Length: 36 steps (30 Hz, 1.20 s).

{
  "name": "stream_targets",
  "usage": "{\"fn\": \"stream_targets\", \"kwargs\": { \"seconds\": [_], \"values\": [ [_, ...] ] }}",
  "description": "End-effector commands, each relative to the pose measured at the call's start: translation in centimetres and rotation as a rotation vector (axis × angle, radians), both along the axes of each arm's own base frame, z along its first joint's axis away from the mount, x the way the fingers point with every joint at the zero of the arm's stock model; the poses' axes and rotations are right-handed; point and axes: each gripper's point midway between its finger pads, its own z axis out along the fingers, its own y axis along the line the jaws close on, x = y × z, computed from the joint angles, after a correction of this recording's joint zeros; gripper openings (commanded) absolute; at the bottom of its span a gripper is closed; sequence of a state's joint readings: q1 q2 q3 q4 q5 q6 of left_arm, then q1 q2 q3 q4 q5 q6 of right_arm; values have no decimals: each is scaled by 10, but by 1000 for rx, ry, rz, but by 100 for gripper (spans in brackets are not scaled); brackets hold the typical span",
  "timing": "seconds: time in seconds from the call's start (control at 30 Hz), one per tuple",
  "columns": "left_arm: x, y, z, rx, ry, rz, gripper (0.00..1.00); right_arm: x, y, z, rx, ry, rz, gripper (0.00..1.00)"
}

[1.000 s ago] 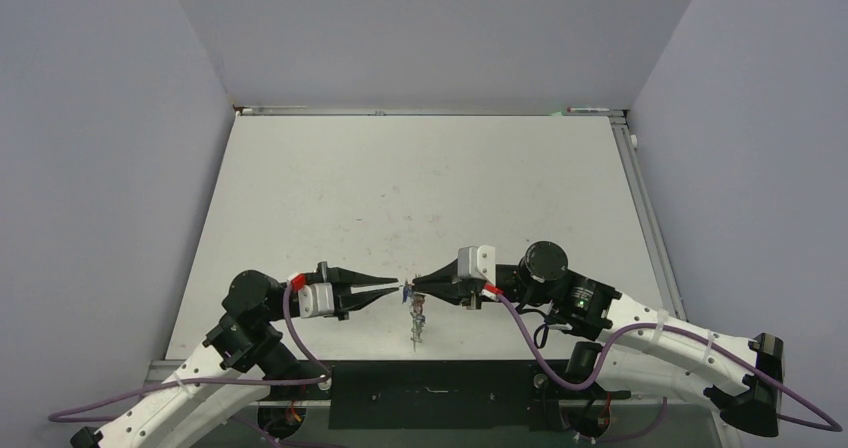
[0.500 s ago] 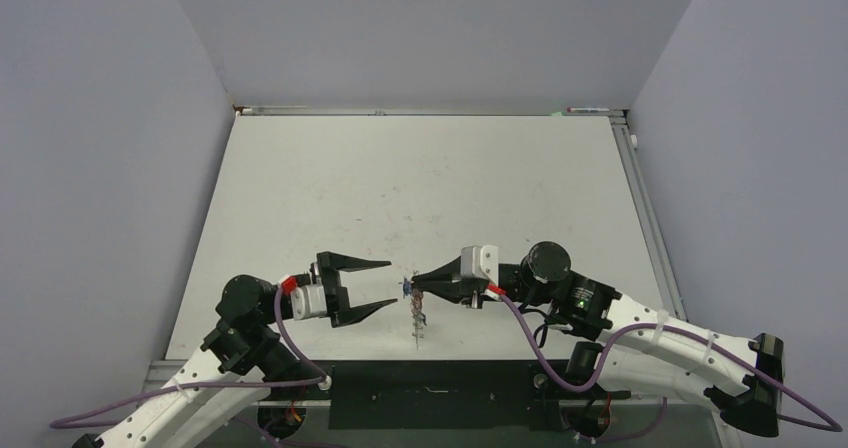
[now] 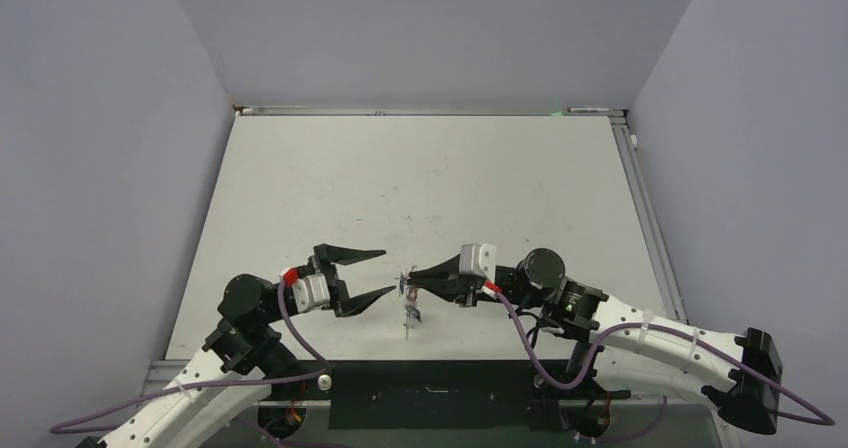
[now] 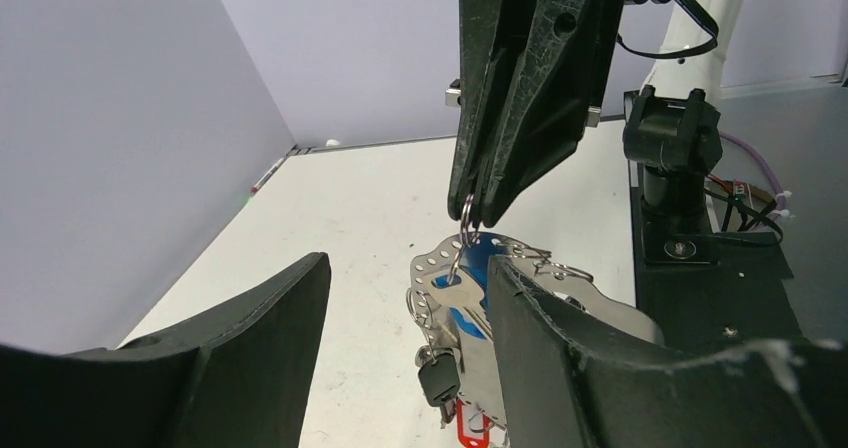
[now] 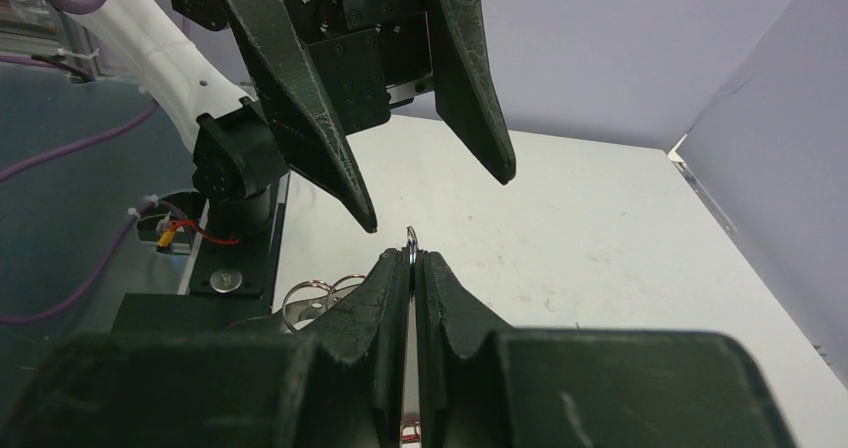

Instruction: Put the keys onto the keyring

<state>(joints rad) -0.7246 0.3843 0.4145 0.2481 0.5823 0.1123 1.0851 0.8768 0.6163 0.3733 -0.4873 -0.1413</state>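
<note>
Silvery wire keyring pinched at its top by right gripper, jaws pressed together, above desk near edge, mid-width. Keys with blue, black, red tags hang bunched beneath. Left gripper spread wide just left, not touching.

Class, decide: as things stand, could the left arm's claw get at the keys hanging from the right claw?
Probably yes: the left claw is open, facing the keys, which dangle from the keyring pinched in the right claw; nothing lies between.
</note>
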Motion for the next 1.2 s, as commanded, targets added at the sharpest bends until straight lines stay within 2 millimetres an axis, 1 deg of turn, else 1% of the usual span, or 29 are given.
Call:
{"fn": "stream_targets", "kwargs": {
  "seconds": [0.0,0.1,0.23,0.37,0.47,0.57,0.7,0.8,0.83,0.9,1.0,1.17],
  "values": [
    [0,3,19,-55,-10,10,56,-3,1,56,157,-36,23,5],
    [-6,0,20,-52,-1,-29,55,0,-3,58,180,-21,-4,5],
    [-18,-4,18,-53,12,-99,55,-5,-7,60,198,4,11,5],
    [-33,-10,17,-35,-5,-200,52,-13,-11,59,214,4,42,5],
    [-32,-10,17,-38,-5,-194,48,-20,-13,55,220,-4,75,5],
    [-30,-9,14,-42,-3,-183,48,-25,-16,53,233,-12,90,5],
    [-34,-10,18,-66,3,-208,47,-27,-18,52,251,-16,95,5],
    [-32,-11,17,-65,18,-204,39,-27,-14,49,242,-8,106,5],
    [-32,-12,16,-60,23,-204,39,-28,-13,49,241,-8,109,5],
    [-31,-13,13,-51,30,-200,39,-29,-12,49,238,-10,113,5],
    [-32,-15,7,-31,40,-212,43,-31,-11,48,238,-32,121,5],
    [-32,-19,5,-42,42,-234,44,-32,-10,45,252,-58,133,5]
  ]
}}
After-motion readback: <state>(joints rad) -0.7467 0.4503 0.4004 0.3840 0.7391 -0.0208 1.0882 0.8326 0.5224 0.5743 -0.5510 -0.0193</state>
